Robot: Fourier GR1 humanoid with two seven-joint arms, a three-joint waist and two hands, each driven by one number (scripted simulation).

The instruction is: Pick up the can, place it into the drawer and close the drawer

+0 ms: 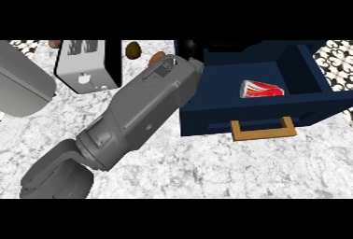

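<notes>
**A:** What takes up most of the scene?

**B:** A white-and-grey marbled stone tabletop (241, 168). Over it a thick grey forearm (138, 112) slants up from the lower left. Coming from that side, it is probably the robot's left arm. Its black left hand (192, 48) barely shows at the top. I cannot tell whether that hand is released or clenched.

**A:** What comes next in size?

**B:** A dark navy open-topped drawer (207, 116). It begins right at the hand and runs off to the hand's right. It stands pulled out.

**A:** And the can?

**B:** A red-and-white metal can (262, 88) lies on its side on the drawer floor. It is to the right of the hand and nearer the viewer, and nothing holds it.

**A:** So how far along is the job?

**B:** As I judge it, picking up and placing are done. Only closing is left. The drawer's flat tan wooden handle (263, 129) sits on its front, well apart from the hand and untouched.

**A:** Anything else?

**B:** Left of the hand stands a silver-and-black box-shaped toaster (86, 65). Further left is a large smooth grey rounded shape (21, 79) that I cannot identify. A small brown round object (133, 49) lies between the toaster and the hand.
</notes>
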